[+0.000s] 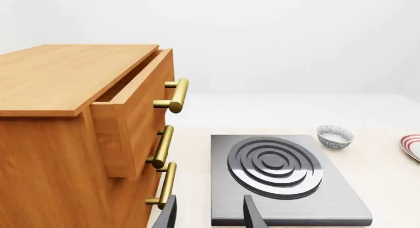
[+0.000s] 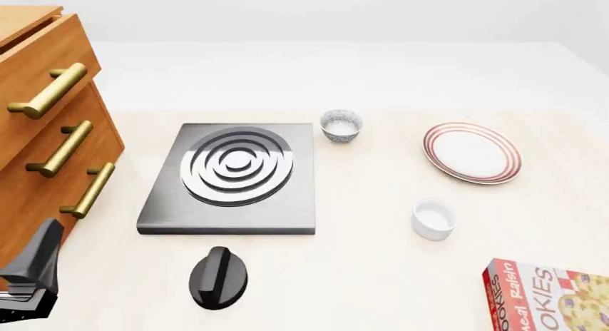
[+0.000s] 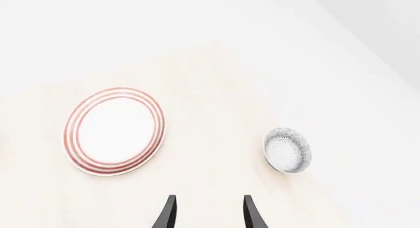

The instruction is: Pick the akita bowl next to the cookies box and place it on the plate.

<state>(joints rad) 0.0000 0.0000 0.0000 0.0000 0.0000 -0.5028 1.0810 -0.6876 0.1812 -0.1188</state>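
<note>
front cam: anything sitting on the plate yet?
No. The plate shows a bare white centre; the nearest bowl sits apart from it, beside the stove plate.

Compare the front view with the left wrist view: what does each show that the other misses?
Front only: flat red and white cookies box, plain white cup, black knob. Left wrist only: the wooden cabinet's near side and most of its top. Both: grey stove plate with rings, small speckled bowl, red-ringed white plate.
</note>
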